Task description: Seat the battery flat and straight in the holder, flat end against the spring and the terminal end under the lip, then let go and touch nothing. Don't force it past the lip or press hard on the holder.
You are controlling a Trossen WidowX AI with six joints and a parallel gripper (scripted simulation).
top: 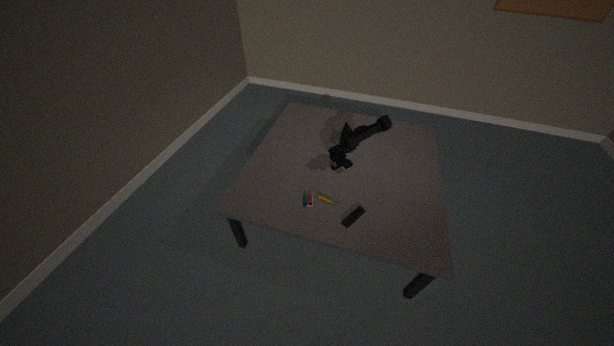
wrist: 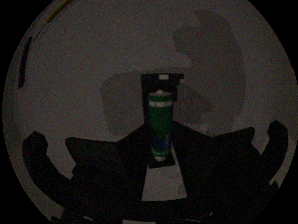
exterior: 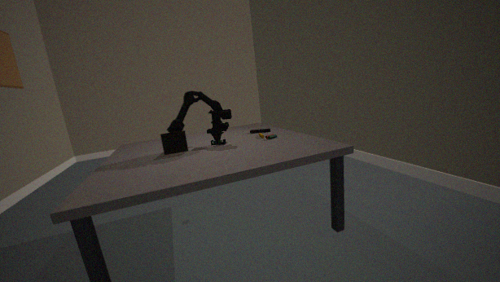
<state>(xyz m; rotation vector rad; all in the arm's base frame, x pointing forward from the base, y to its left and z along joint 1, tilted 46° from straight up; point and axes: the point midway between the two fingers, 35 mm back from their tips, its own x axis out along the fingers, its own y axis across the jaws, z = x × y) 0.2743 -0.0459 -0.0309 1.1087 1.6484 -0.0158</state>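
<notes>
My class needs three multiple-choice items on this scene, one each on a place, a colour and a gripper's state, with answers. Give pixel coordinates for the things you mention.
1. Where is the battery in the gripper's camera view?
A) Beside the screwdriver
B) Between the fingers
C) On the floor

2. What colour is the screwdriver's handle?
A) Yellow
B) White
C) Purple

3. How is the gripper?
A) Wide open
B) Shut on nothing
C) Shut on the battery

1 B: the battery (wrist: 161, 120) lies between the dark fingers.
2 A: the screwdriver (top: 325, 199) has a yellow handle.
3 C: the gripper (wrist: 160, 125) has its fingers against the battery's sides.
</notes>
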